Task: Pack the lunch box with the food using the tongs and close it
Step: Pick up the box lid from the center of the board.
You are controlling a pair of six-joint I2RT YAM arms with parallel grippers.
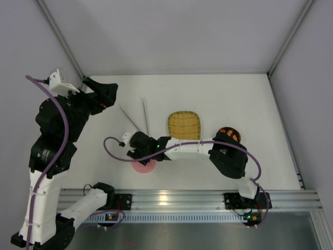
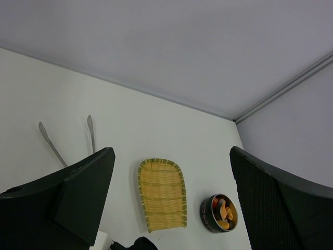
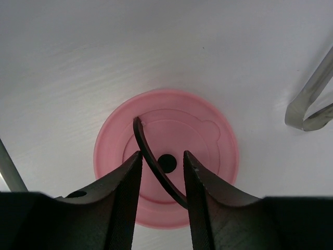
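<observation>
The pink lid (image 3: 208, 140) lies flat on the table near the front edge, also seen under the right wrist in the top view (image 1: 144, 166). My right gripper (image 3: 162, 159) hangs tilted over it, its jaws narrowed to either side of the lid's thin black handle (image 3: 147, 151), with a gap still showing. The steel lunch box (image 1: 229, 134) stands uncovered at the right, with orange and dark food (image 2: 223, 211) inside it. The silver tongs (image 1: 136, 119) lie on the table behind the lid. My left gripper (image 1: 104, 94) is raised at the far left, open and empty.
A yellow woven tray (image 1: 184, 125) lies between the tongs and the lunch box, and nothing shows in it. The joined end of the tongs (image 3: 309, 101) sits close behind the lid. Grey walls close in the table at the back and sides.
</observation>
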